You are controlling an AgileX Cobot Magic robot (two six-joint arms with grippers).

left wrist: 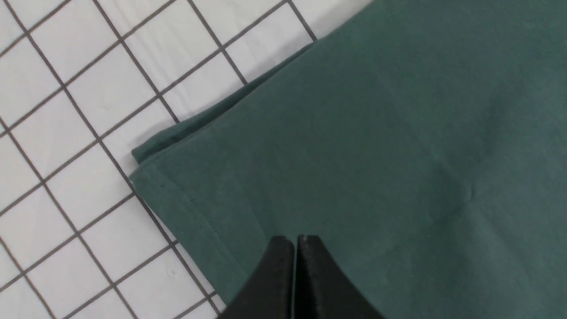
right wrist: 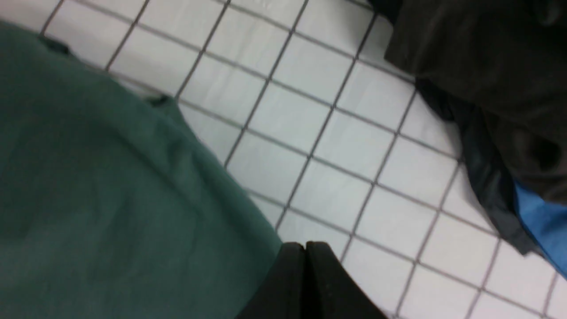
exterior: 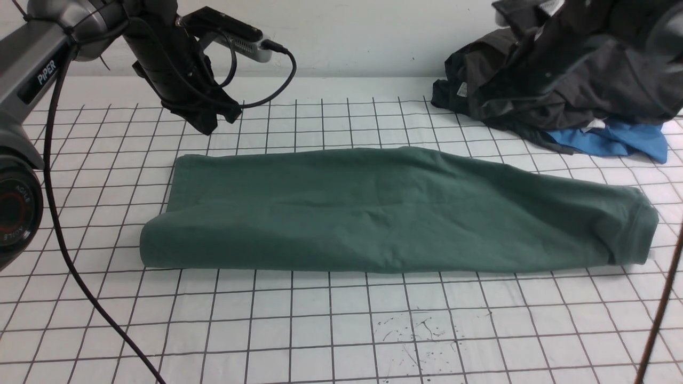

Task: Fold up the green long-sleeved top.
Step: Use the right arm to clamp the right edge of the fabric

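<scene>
On the table (exterior: 341, 330), the green long-sleeved top (exterior: 384, 213) lies folded into a long band. The left jaws and right jaws are closed, empty, above its ends. Next, probably: grip one end, fold across.

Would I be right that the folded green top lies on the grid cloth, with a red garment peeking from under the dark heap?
Not quite: the front view shows that the garment under the dark heap is bright blue, not red.
</scene>
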